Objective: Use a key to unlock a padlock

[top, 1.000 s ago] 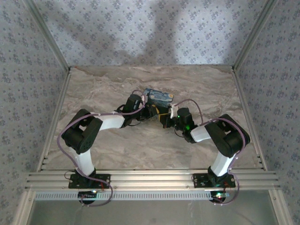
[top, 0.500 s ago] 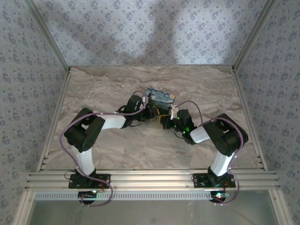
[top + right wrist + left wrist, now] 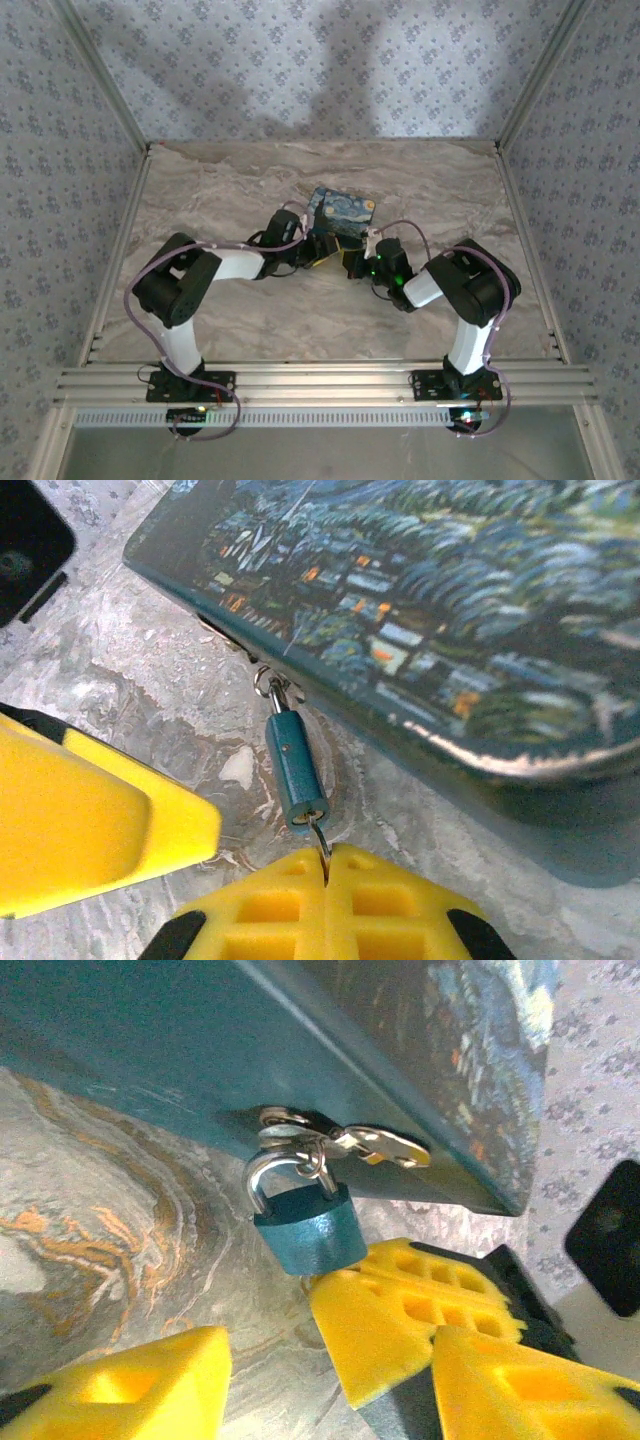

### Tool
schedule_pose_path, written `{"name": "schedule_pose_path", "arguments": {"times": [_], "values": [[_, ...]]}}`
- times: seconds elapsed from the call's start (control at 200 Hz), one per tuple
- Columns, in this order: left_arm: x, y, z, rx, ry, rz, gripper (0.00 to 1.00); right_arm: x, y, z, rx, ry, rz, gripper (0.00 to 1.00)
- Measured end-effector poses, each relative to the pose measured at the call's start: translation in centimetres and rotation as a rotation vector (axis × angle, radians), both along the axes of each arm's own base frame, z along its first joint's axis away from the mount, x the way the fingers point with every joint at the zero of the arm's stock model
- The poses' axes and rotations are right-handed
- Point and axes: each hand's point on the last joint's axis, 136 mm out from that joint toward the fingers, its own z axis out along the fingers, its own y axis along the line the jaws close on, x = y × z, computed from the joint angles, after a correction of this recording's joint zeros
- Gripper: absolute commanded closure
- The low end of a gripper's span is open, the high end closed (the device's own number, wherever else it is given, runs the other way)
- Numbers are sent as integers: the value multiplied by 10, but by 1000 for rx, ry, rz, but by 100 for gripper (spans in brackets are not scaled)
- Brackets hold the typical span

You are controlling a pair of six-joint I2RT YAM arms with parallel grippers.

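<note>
Left gripper (image 3: 318,251) let go; right gripper (image 3: 325,880) kept the key (image 3: 320,841) in.

Within the last second the left jaws spread wide and the arm backed off a little, so more of the tin (image 3: 340,208) showed from above. The padlock (image 3: 308,1230) now hung free from the tin's hasp (image 3: 290,1125), just beside the open left fingers (image 3: 130,1385) and touched by neither. The right jaws stayed pinched shut on the key, whose thin shank ran into the lock's underside. The shackle looked seated, so probably not unlocked yet. With no second hold, the lock may swing when the key turns.
</note>
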Motion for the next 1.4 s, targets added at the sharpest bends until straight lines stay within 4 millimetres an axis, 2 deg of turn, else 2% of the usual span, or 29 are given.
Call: {"name": "schedule_pose_path", "arguments": {"times": [0.155,0.25,0.395,0.63,0.894,1.139,1.399], "values": [[5,19,14,-30,-32,48,39,-1,2,1,29,25,-11,100],[8,23,14,-53,-30,75,40,-2,2,1,57,55,-28,100],[12,17,17,-119,-15,92,45,-3,3,5,113,110,-53,100],[17,12,6,-167,34,120,47,-4,12,7,184,194,-63,100],[16,10,-7,-171,82,136,49,-6,19,11,225,250,-61,100],[15,5,-16,-171,107,136,56,-9,22,14,251,288,-67,100],[16,1,-15,-187,106,140,63,-9,22,14,280,341,-95,100]]}}
